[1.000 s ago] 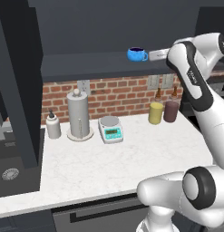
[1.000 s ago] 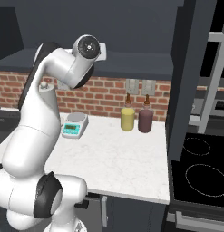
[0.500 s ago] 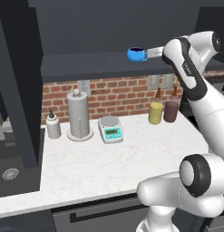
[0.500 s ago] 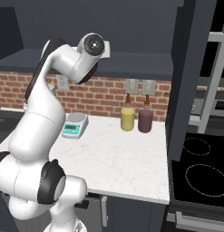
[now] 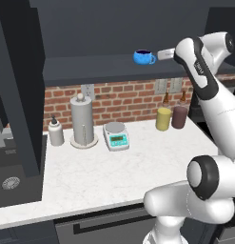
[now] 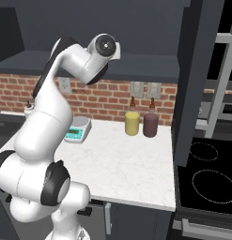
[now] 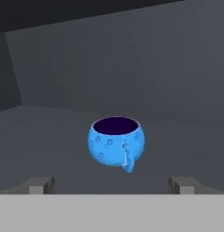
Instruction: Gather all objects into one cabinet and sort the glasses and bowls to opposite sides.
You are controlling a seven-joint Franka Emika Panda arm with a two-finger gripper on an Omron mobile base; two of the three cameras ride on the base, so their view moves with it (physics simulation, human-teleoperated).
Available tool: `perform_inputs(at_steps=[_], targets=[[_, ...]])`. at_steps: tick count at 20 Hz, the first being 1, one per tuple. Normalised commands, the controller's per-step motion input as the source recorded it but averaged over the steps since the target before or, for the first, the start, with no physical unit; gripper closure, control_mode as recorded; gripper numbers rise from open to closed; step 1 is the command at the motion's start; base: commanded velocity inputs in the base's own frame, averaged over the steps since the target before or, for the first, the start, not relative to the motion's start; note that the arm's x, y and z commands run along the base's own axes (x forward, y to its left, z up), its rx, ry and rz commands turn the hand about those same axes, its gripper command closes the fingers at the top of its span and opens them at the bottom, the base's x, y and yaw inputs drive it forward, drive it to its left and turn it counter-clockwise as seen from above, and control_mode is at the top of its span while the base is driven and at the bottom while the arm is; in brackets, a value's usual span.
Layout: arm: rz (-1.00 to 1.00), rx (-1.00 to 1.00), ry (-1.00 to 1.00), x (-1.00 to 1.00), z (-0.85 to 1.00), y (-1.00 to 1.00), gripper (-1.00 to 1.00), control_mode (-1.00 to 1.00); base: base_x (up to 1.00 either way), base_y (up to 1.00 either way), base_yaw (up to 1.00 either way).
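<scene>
Worktop [image 5: 100,176] nearest: soap bottle [image 5: 55,132], paper towel roll [image 5: 83,120], scale [image 5: 116,136], yellow canister [image 5: 163,118] and brown canister [image 5: 180,116] against the brick wall. None of these belong to the task. Above, the arm reaches up into the open cabinet [image 5: 104,28]. Pincer [image 7: 112,183] spread wide, holding nothing, fingertips either side of the view and short of the blue mug [image 7: 116,142]. Mug stands upright on the cabinet shelf [image 5: 90,66], free of the fingers, with bare shelf around it as far as I can see. Tumblers and the brown bowl can't be placed from here. My read: blue mug is in the cabinet, either just set down or about to be grabbed. Gathering looks early or midway; sorting to opposite sides can't be confirmed.
</scene>
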Motion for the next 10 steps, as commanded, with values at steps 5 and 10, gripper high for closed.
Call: perform_inputs(at_steps=[5,10], targets=[[0.0,0.0,0.04,0.23,0.0,-0.03,-1.0,-1.0,0.0,0.0,0.0],[0.0,0.0,0.08,0.27,-0.02,0.0,-1.0,-1.0,0.0,0.0,0.0]])
